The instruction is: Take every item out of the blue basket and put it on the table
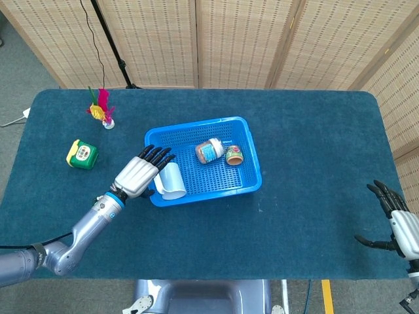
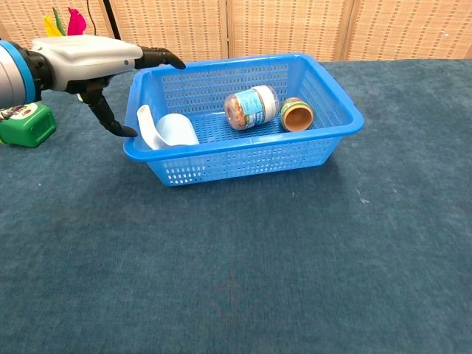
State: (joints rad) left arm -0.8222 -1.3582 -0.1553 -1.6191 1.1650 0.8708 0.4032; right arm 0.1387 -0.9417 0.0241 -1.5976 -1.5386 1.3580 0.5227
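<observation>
While the blue basket (image 1: 203, 161) sits near the middle of the table (image 1: 314, 150), three things lie inside it: a white cup (image 1: 170, 180) tipped on its side at the left end, a clear jar (image 1: 209, 151) with a blue label lying on its side further right, and a small brown-rimmed can (image 1: 232, 156) just beside the jar, its open mouth facing the chest camera. The left hand (image 1: 139, 174) hovers at the basket's left end with nothing in it, its fingers (image 2: 158, 57) stretched out flat and spread over the rim, while the thumb (image 2: 110, 122) points down outside the left wall, close to the rim; whether it touches the plastic cannot be told. The fingertips reach over the basket just above the white cup without holding it. The right hand (image 1: 399, 226) rests far off at the table's right near edge, empty, fingers apart and slightly curled, well apart from the basket; only the head view shows it. On the table to the left of the basket stand a green box (image 1: 82, 154) with a yellow lid and, further back, a feathered shuttlecock (image 1: 99, 110) in red, yellow and green
</observation>
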